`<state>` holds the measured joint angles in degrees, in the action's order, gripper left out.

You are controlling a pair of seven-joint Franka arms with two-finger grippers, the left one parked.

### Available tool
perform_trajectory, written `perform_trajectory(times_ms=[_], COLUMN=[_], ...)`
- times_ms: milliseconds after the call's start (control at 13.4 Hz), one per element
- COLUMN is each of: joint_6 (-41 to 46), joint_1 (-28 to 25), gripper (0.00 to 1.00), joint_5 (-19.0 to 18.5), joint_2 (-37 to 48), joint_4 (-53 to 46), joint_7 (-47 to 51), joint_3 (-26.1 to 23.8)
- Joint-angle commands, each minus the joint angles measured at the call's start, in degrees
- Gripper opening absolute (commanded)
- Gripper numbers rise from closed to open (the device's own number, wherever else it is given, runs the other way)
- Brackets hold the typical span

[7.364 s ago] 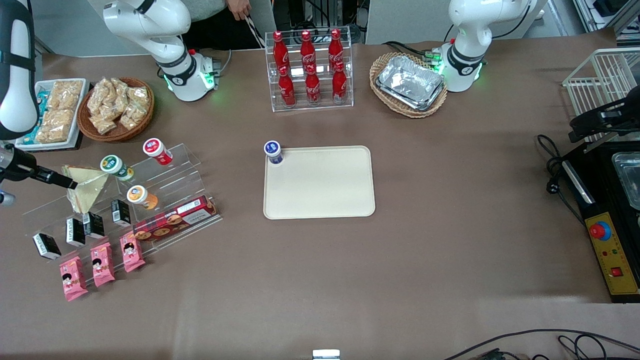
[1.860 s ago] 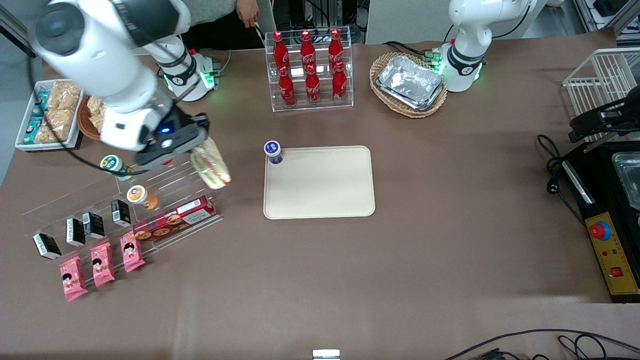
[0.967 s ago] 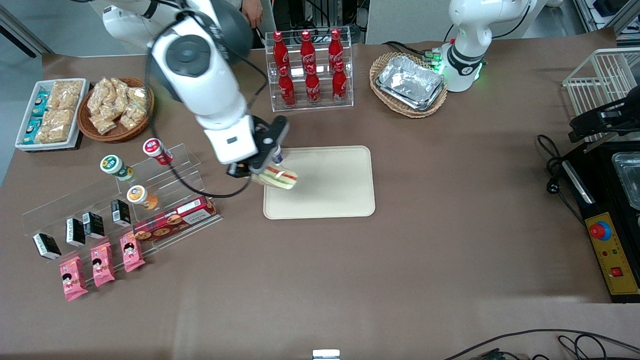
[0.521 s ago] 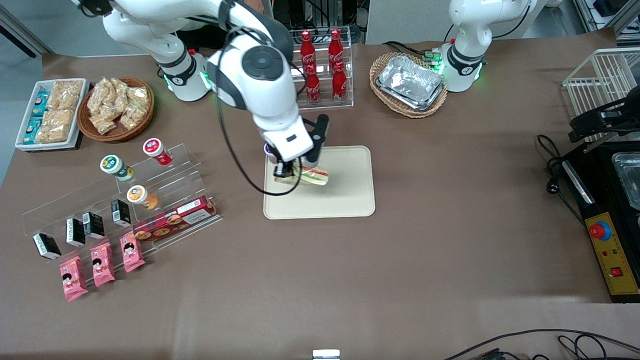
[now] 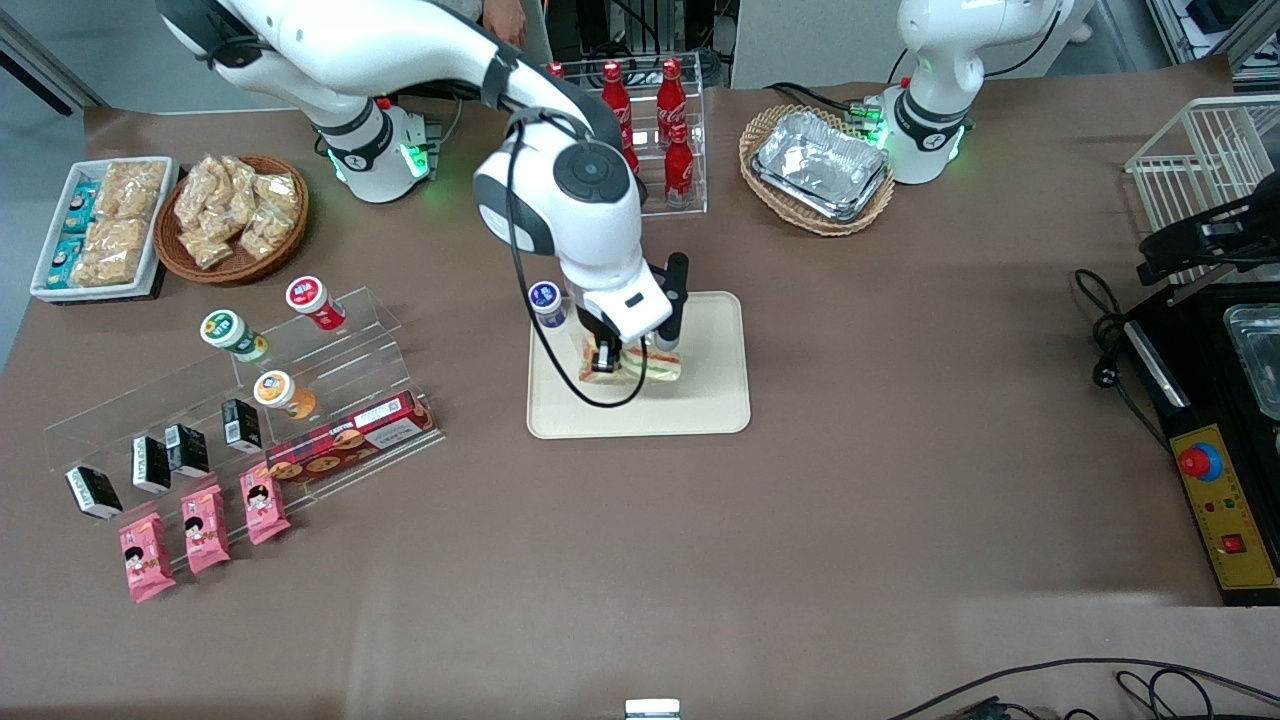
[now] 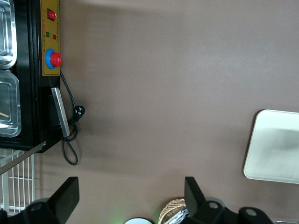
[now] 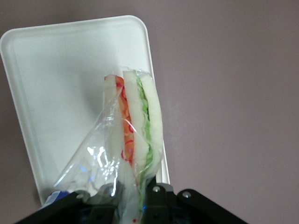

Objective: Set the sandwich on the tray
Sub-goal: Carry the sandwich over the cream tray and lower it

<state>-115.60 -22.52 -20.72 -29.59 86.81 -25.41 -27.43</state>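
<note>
The sandwich (image 5: 640,368) (image 7: 138,126), pale bread in clear wrap with red, orange and green filling along its edge, hangs from my right gripper (image 5: 622,356) (image 7: 135,198), which is shut on its wrapped end. It is held well above the cream-beige tray (image 5: 700,400) (image 7: 56,79). The sandwich does not touch the tray. The tray's corner also shows in the left wrist view (image 6: 273,147).
A blue-capped cup (image 5: 546,303) stands at the tray's corner nearest the working arm. A clear rack of cola bottles (image 5: 675,140) and a basket of foil trays (image 5: 820,165) lie farther from the front camera. Clear shelves of snacks (image 5: 250,400) lie toward the working arm's end.
My gripper carried the sandwich from the clear snack shelves across the table to over the tray, and it has come lower in the last half second.
</note>
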Motion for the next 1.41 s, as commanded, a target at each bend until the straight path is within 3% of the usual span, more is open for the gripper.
perform_trajectory(times_ms=[0, 149, 669, 1339], joint_6=[-3.2, -5.1, -7.2, -7.0], joint_1=[-0.7, -1.8, -3.2, -3.2], gripper=[0.14, 0.14, 0.15, 0.16], joint_5=[-3.8, -6.8, -11.4, -12.9], joint_2=[-5.7, -7.9, -11.2, -13.1], joint_4=[-2.4, -2.4, -1.5, 0.2], joint_7=[-0.3, -0.3, 4.0, 7.2], joint_3=[-0.2, -0.1, 0.4, 1.9])
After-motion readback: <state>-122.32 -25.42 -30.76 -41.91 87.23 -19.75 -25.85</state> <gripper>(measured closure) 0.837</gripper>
